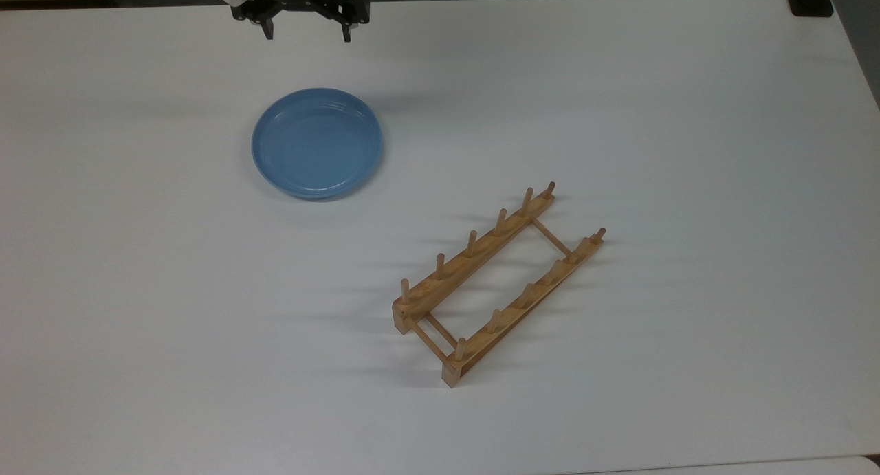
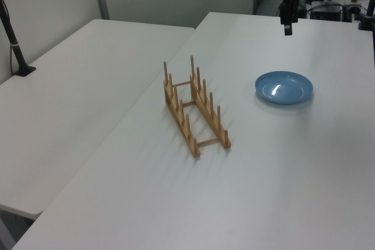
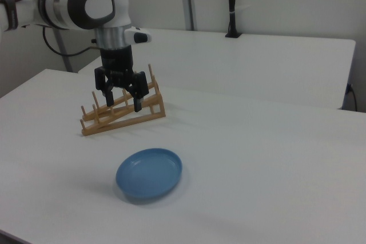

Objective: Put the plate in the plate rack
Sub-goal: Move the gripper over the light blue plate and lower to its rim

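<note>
Nothing is done yet, as far as I can tell. The light-blue plate (image 1: pixel 317 143) lies flat on the white table (image 1: pixel 653 117), well apart from the wooden plate rack (image 1: pixel 496 282). The gripper (image 3: pixel 122 100) hangs above, fingers spread and empty; grasping, carrying and slotting remain.

The top view looks steeply down on the table (image 1: pixel 687 117), while the left and right views face it obliquely from different sides.

Arm (image 3: pixel 86 4): glossy white rounded shells, grey joint cap, silver wrist ring. Claw (image 3: pixel 121 102): black, two slim fingers.
</note>
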